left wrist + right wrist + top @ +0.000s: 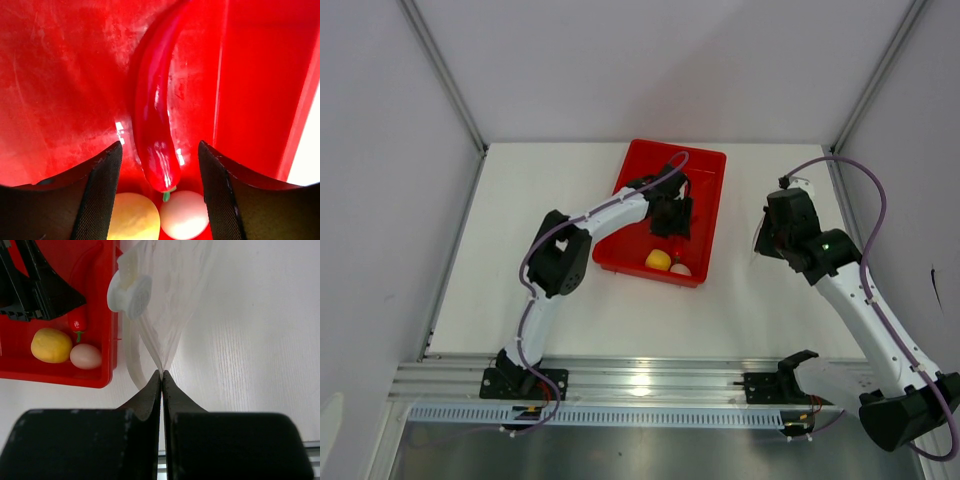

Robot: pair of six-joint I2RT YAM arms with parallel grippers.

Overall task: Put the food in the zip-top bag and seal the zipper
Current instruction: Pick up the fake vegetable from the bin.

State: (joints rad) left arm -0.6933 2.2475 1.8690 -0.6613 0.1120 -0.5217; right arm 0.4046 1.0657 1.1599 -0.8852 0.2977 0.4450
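- Red chili pepper (155, 100), in the tray (710, 168), is framed lengthwise between the open jaws of the left pincer (160, 147).
- Clear zip-top bag (175, 295) is held pinched by the right pincer (161, 374), right of the tray.

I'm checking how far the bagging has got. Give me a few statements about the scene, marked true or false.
1. The right gripper is shut on the zip-top bag. True.
2. The chili pepper is already inside the bag. False: it lies in the red tray.
3. The left gripper is open, with the chili pepper's end between its fingers. True.
4. The yellow fruit sits on the bare table. False: it sits in the tray beside the pale ball.
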